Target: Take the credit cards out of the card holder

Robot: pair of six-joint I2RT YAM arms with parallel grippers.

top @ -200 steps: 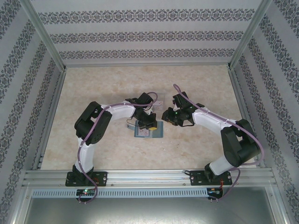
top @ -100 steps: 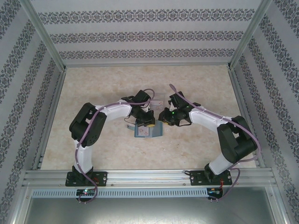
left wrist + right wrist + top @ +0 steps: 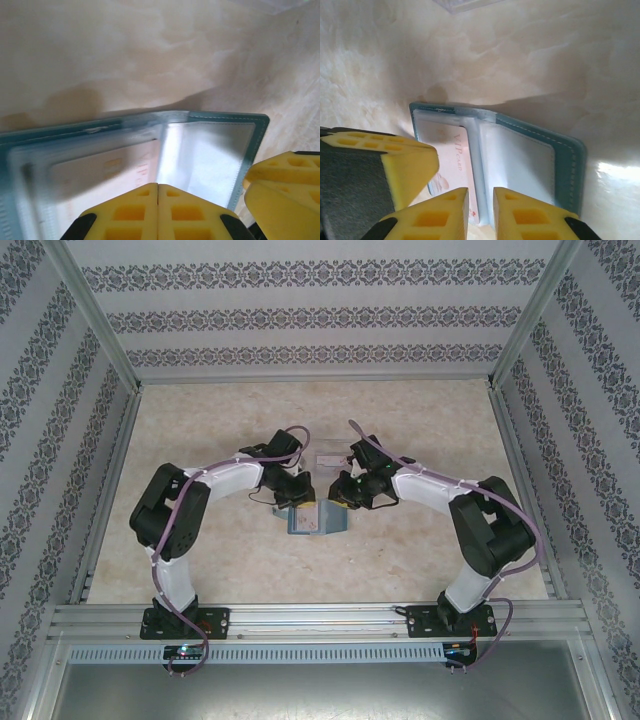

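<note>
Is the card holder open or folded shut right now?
Open. The card holder lies spread like a book on the table, its inside facing up, and a pale card sits tucked in one side.

One card holder [image 3: 318,520], two cards [image 3: 452,155], two grippers.
One pale card sits inside the card holder; left gripper [image 3: 158,200] and right gripper [image 3: 481,205] flank it.

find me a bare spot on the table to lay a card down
Bare table lies between the left arm and the left rail, between the right arm and the right rail, and along the back wall. The middle is crowded: left gripper and right gripper over the wallet, clear tray just behind.
</note>
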